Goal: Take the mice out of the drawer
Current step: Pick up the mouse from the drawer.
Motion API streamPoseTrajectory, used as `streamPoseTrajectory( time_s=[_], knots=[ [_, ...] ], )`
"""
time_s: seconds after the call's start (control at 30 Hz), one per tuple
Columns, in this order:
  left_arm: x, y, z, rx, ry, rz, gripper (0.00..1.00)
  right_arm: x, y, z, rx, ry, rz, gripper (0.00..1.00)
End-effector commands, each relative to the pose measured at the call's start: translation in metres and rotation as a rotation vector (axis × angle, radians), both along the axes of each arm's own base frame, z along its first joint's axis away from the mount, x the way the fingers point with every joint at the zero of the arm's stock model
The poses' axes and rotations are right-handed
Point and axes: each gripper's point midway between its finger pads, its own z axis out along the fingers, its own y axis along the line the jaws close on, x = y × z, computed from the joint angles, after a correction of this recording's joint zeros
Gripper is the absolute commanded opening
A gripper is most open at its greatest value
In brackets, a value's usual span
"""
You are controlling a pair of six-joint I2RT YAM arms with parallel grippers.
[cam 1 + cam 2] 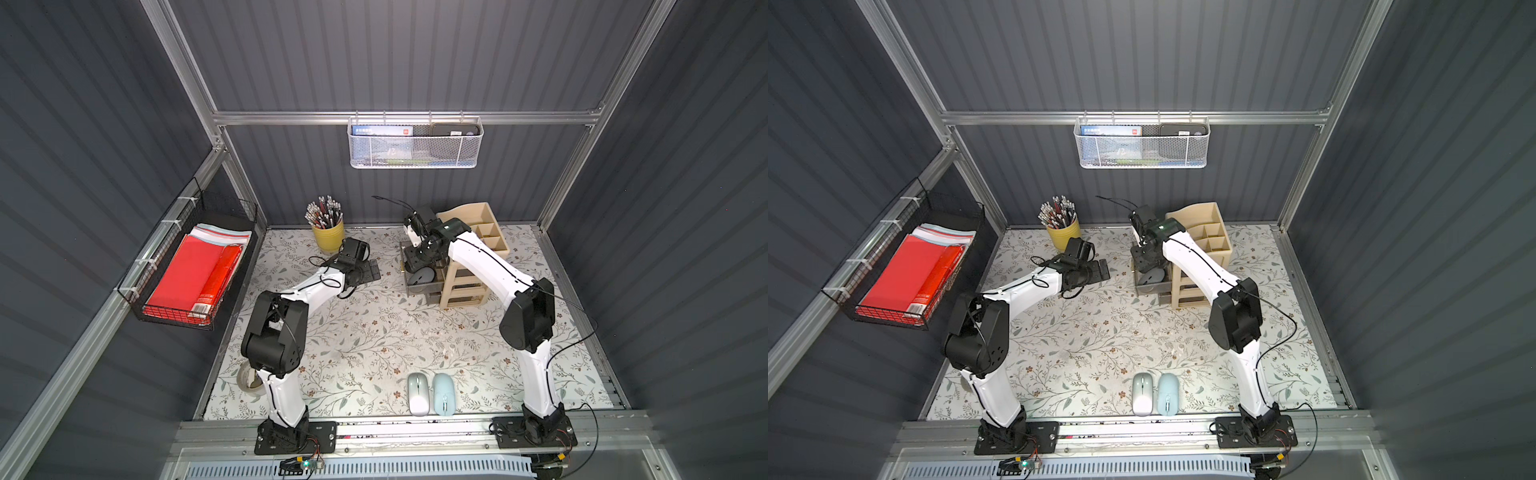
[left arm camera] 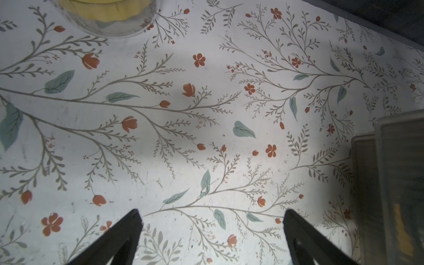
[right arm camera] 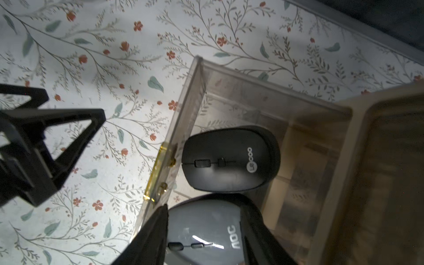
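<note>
The clear drawer (image 3: 183, 128) is pulled out of the wooden organizer (image 1: 478, 232) at the back right. Two of the mice lie in it, a black one (image 3: 229, 158) and a dark grey one (image 3: 202, 231) with a white logo. My right gripper (image 3: 205, 211) is at the drawer (image 1: 419, 287), its fingers open by the grey mouse (image 1: 424, 275). A silver-white mouse (image 1: 417, 393) and a pale blue mouse (image 1: 444, 393) rest side by side near the front edge. My left gripper (image 2: 212, 215) hovers open over bare mat, left of the drawer (image 2: 390, 160).
A yellow cup of pencils (image 1: 328, 237) stands at the back, behind my left gripper (image 1: 372, 270). A tape roll (image 1: 249, 376) lies by the left arm's base. A black wire basket with red folders (image 1: 195, 274) hangs on the left wall, a white mesh basket (image 1: 415, 143) on the back wall.
</note>
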Motion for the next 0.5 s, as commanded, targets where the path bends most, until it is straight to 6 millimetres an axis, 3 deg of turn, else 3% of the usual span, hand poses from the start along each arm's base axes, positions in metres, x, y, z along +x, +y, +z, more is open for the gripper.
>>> streamPoseTrajectory(
  time_s=[0.0,0.13,0.3,0.37,0.47],
  knots=[
    [0.002,0.002,0.004,0.026,-0.019,-0.011,0.99,-0.013,-0.020,-0.013,-0.099,0.054,0.001,0.54],
    [0.000,0.003,0.006,0.030,-0.023,-0.017,0.99,-0.044,-0.020,-0.028,-0.144,0.120,0.040,0.53],
    [0.001,0.002,0.008,0.034,-0.033,-0.026,0.99,-0.085,-0.011,-0.027,-0.102,0.152,0.112,0.53],
    [0.001,0.001,0.011,0.026,-0.042,-0.035,0.99,-0.091,-0.012,-0.023,-0.102,0.139,0.110,0.53],
    [0.001,-0.001,0.012,0.020,-0.046,-0.037,0.99,-0.080,-0.018,-0.009,-0.103,0.067,0.058,0.53]
  ],
)
